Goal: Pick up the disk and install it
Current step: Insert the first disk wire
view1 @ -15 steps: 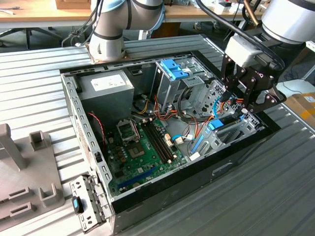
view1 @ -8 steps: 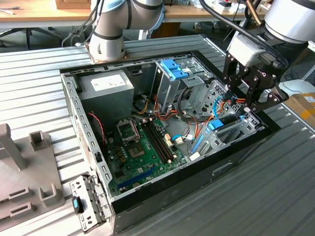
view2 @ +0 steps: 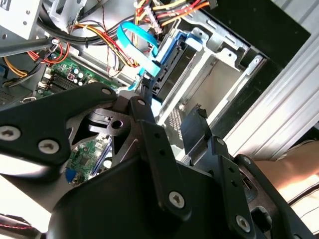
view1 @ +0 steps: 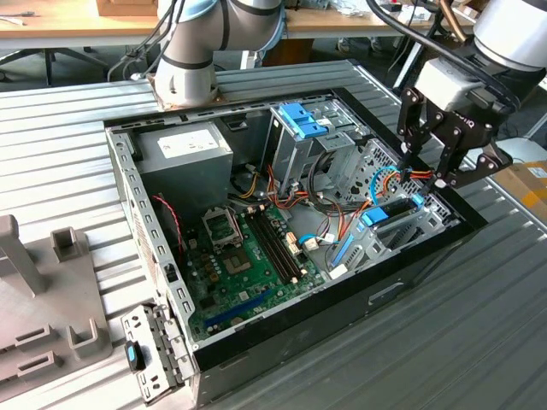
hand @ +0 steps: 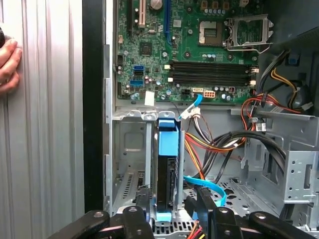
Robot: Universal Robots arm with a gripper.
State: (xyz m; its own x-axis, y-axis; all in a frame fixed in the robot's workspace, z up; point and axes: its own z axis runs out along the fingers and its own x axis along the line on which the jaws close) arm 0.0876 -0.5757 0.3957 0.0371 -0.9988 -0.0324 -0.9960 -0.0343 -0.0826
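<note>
Already standing on edge in a metal drive bay (hand: 132,144), the disk (hand: 167,169) sat at centre right of the exterior view's frame, near the open computer case's (view1: 342,312) corner, with its blue carrier rail capping the end towards the green motherboard (view1: 248,256). The robot's claw (view1: 427,178) hung over the bay at upper right of that frame. Its black fingers (hand: 142,199) were partly open, one on either side of the disk, and gripped nothing; whether a pad brushed the carrier could not be told. A light-blue flat cable (hand: 207,185) curved just beside the disk, among orange and yellow wiring. The case lay on a ribbed metal table (view1: 444,342), where a person's hand (hand: 7,62) rested beside the case's black edge in the first wrist view.
</note>
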